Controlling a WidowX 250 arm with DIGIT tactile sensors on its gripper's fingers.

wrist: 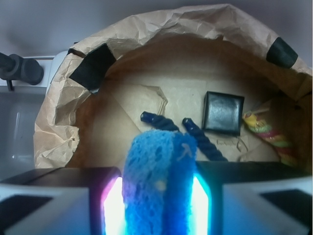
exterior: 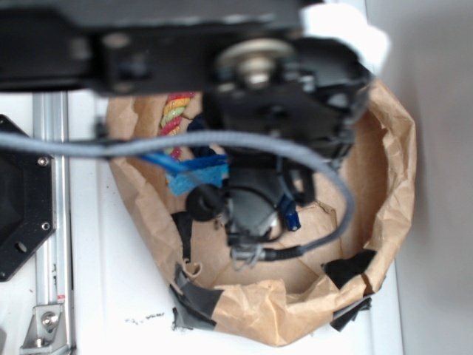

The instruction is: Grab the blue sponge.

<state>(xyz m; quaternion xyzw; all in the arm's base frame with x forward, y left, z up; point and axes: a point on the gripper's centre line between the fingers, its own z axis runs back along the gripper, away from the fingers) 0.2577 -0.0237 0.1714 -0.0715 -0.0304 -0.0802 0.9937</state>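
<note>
White bench [exterior: 111, 296]; paper bag [wrist: 58, 122] holding navy rope [wrist: 205, 139], black box [wrist: 223, 112]. Wrist view only: tool [wrist: 159, 196] clamped on blue sponge [wrist: 159, 181].

The arm reaches in from the top of the exterior view, a black, blurred bulk close to the camera, with a round metal joint cap showing on its upper side and a grey cable looping across and under it. The wrist points downward, and the gripper [exterior: 222, 174] hangs below it, mostly hidden behind the arm's own housing. In the wrist view the gripper [wrist: 159, 196] fills the lower edge, its two fingers [wrist: 110, 205] standing upright on either side, inner pads glowing white-blue, closed tight against the blue sponge [wrist: 159, 176], which is squeezed between them and bulges above their tips.
</note>
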